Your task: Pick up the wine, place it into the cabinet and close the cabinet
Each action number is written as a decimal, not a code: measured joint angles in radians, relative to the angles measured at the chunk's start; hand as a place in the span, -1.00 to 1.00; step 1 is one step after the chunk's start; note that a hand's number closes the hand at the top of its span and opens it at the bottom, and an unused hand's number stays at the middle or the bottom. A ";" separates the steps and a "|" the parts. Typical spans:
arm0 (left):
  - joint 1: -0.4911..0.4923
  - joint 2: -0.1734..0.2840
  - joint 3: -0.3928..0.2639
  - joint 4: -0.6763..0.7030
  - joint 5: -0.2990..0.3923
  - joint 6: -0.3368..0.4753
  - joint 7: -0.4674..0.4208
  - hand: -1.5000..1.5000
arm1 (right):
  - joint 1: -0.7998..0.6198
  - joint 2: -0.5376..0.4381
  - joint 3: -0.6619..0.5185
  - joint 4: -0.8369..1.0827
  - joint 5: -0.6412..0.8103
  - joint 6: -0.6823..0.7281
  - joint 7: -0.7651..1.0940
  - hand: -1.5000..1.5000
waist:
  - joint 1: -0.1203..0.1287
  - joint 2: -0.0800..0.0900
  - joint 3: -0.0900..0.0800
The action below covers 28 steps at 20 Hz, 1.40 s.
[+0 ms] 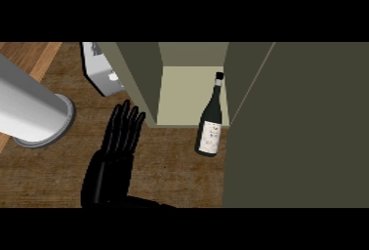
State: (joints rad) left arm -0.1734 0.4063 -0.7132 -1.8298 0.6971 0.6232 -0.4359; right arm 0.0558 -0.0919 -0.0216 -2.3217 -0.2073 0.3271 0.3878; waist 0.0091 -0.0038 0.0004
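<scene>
1. One hand (119, 141) shows, low-left in view, prob. the left since it comes up on that side. Fingers straight and together, pointing toward the cabinet (191, 97); holds nothing.
2. Wine (210, 122) is to that hand's right and a bit ahead, near but apart. Nothing touches it.
3. Bottle seems to stand in front of the open cabinet's mouth, on the counter (166, 171). Its long axis runs upright, neck up, base on the counter.
4. Right hand isn't in view, so can't say which is closer; of what shows, this one is.
5. Dark door panel (296, 127) is just right of the bottle, so a reach from the hand's side looks the freer way in.
6. Grey cylinder (32, 112) sits left of the hand, well off the path.
</scene>
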 measured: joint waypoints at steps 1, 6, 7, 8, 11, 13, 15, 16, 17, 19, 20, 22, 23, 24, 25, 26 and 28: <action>0.027 0.016 0.001 -0.027 -0.006 0.002 -0.002 -1.00 | 0.006 -0.019 -0.001 -0.008 -0.007 0.023 0.001 1.00 | 0.000 0.000 0.000; 0.140 0.091 0.031 -0.146 -0.030 0.028 -0.009 -1.00 | 0.019 -0.090 0.064 -0.048 -0.047 0.122 0.054 1.00 | 0.004 0.000 0.000; 0.163 0.115 0.044 -0.182 -0.031 0.037 0.002 -1.00 | 0.020 -0.099 0.073 -0.054 -0.056 0.135 0.063 1.00 | 0.004 -0.001 0.000; 0.199 0.135 0.048 -0.206 -0.038 0.037 -0.006 -1.00 | 0.024 -0.101 0.089 -0.054 -0.058 0.146 0.067 1.00 | 0.006 -0.001 0.000; 0.295 0.186 0.096 -0.263 -0.032 0.015 -0.038 -1.00 | 0.069 -0.102 0.146 -0.059 -0.073 0.166 0.090 1.00 | 0.006 -0.001 -0.001; 0.368 0.217 0.125 -0.306 -0.022 -0.005 -0.063 -1.00 | 0.089 -0.093 0.202 -0.061 -0.076 0.168 0.113 1.00 | 0.008 -0.001 -0.001; 0.435 0.242 0.167 -0.331 0.000 -0.045 -0.091 -1.00 | 0.105 -0.079 0.256 -0.065 -0.078 0.165 0.126 1.00 | 0.008 -0.002 -0.002; 0.464 0.259 0.203 -0.341 0.023 -0.070 -0.098 -1.00 | 0.114 -0.069 0.287 -0.066 -0.077 0.161 0.130 1.00 | 0.008 -0.002 -0.002; 0.504 0.279 0.233 -0.355 0.040 -0.097 -0.112 -1.00 | 0.114 -0.056 0.319 -0.066 -0.075 0.151 0.138 1.00 | 0.011 -0.002 -0.002; 0.562 0.292 0.274 -0.365 0.061 -0.142 -0.138 -1.00 | 0.104 -0.028 0.389 -0.071 -0.066 0.120 0.168 1.00 | 0.011 -0.002 -0.002; 0.591 0.299 0.298 -0.369 0.071 -0.163 -0.151 -1.00 | 0.098 -0.015 0.420 -0.073 -0.060 0.105 0.181 1.00 | 0.010 -0.003 -0.002; 0.654 0.322 0.340 -0.395 0.090 -0.206 -0.167 -1.00 | 0.069 0.015 0.483 -0.068 -0.020 0.068 0.209 1.00 | 0.012 -0.003 -0.002; 0.682 0.337 0.371 -0.406 0.107 -0.227 -0.170 -1.00 | 0.059 0.030 0.518 -0.077 0.009 0.051 0.223 1.00 | 0.013 -0.004 -0.002; 0.709 0.349 0.408 -0.406 0.128 -0.259 -0.179 -1.00 | 0.044 0.044 0.546 -0.081 0.040 0.034 0.235 1.00 | 0.015 -0.005 -0.003; 0.734 0.360 0.441 -0.405 0.147 -0.290 -0.186 -1.00 | 0.028 0.055 0.576 -0.091 0.074 0.013 0.245 1.00 | 0.016 -0.005 -0.003; 0.758 0.369 0.472 -0.407 0.164 -0.315 -0.191 -1.00 | 0.000 0.062 0.606 -0.089 0.109 -0.012 0.253 1.00 | 0.018 -0.006 -0.003; 0.790 0.381 0.527 -0.403 0.189 -0.361 -0.192 -1.00 | -0.064 0.073 0.661 -0.077 0.169 -0.070 0.268 1.00 | 0.018 -0.005 -0.003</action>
State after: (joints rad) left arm 0.6165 0.7876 -0.1867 -2.2329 0.8861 0.2624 -0.6275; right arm -0.0078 -0.0187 0.6393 -2.3987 -0.0381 0.2570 0.6563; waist 0.0267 -0.0084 -0.0023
